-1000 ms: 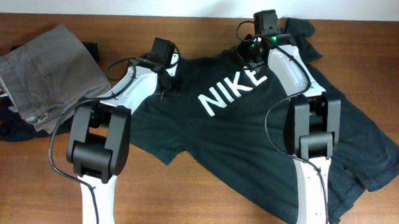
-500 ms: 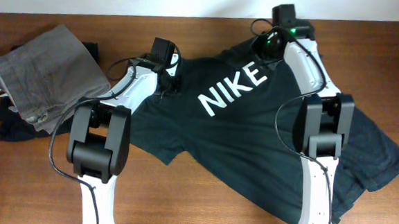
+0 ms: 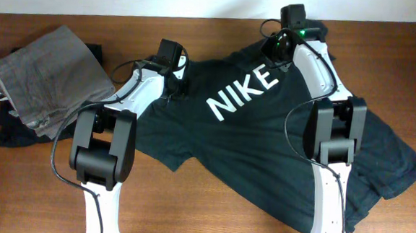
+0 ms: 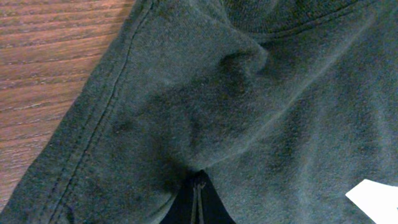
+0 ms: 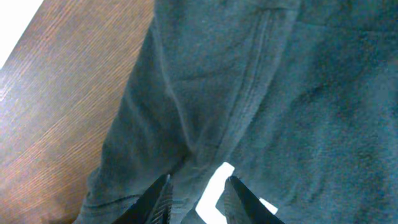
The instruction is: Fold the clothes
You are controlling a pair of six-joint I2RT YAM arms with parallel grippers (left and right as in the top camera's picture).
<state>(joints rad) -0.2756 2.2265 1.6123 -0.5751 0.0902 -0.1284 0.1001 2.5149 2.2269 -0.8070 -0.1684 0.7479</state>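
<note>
Shirt [image 3: 264, 152] spread face up on the counter [image 3: 209, 218], one pincer at each side of its upper part.
Left pincer [image 4: 198, 200]: closed tight, shirt cloth puckered and pinched at its tips; a stitched hem runs to its left, bare wood beyond. Right pincer [image 5: 198, 200]: partly open, fingers [image 5: 158, 199] apart, gripping nothing; the shirt lies directly beneath, white lettering [image 5: 212, 190] showing between the fingers, a seam just ahead, bare wood to its left.
</note>
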